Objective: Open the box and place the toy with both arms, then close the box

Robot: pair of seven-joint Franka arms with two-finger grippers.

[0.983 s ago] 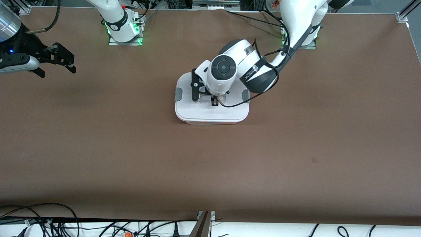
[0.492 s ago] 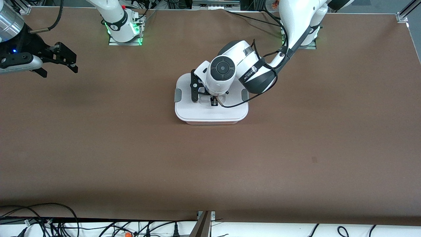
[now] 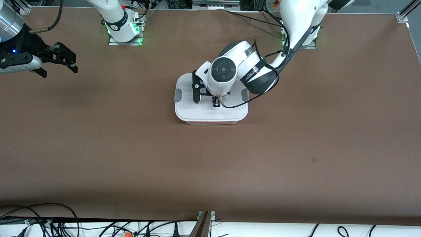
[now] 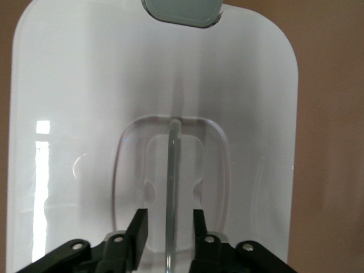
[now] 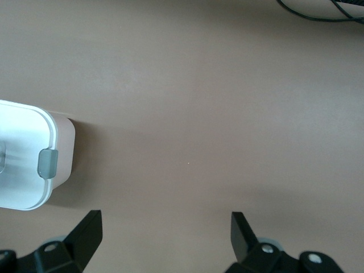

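The box (image 3: 210,113) stands mid-table with its white lid on and a grey clip (image 3: 177,95) at each end. My left gripper (image 3: 215,102) is down on the lid. In the left wrist view its open fingers straddle the clear handle (image 4: 172,170) with a gap on each side, so the left gripper (image 4: 168,215) grips nothing. My right gripper (image 3: 58,71) hangs open and empty over bare table at the right arm's end; in its wrist view the right gripper (image 5: 164,219) faces table beside the box (image 5: 23,165). The toy is out of view.
The brown table (image 3: 296,148) stretches wide around the box. Cables (image 3: 39,220) lie along the edge nearest the front camera. The arm bases (image 3: 123,31) stand at the edge farthest from it.
The left hand has shifted very slightly over the lid handle. The right gripper has drifted a little. The box stays shut and in place.
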